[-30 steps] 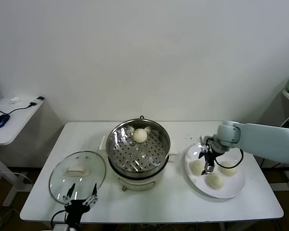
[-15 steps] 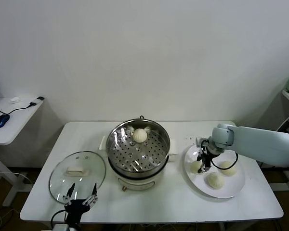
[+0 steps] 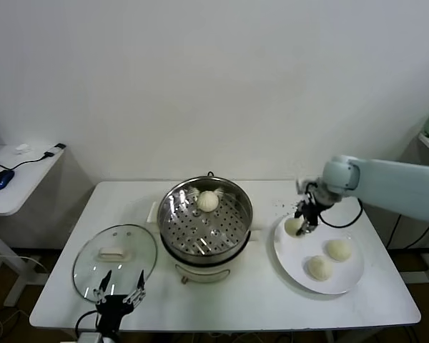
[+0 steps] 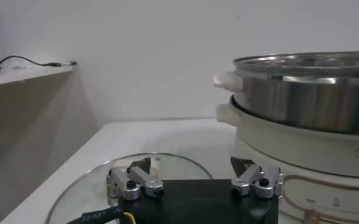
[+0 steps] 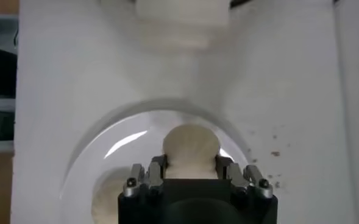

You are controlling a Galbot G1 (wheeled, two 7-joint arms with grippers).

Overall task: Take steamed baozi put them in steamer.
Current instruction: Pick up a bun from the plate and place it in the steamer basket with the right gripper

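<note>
White table (image 3: 257,300) against a plain wall, steamer (image 3: 206,221) sitting mid-table with one bun inside. I'm reaching my right gripper (image 3: 302,223) over the plate (image 3: 350,279), clamping a baozi (image 3: 294,226). Left gripper (image 3: 119,294) is hanging open by the glass lid (image 3: 114,251).

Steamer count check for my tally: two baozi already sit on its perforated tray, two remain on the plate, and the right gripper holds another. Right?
One detail is off: the head view shows only one baozi in the steamer. Two do remain on the plate, and the right gripper holds another bun.
</note>
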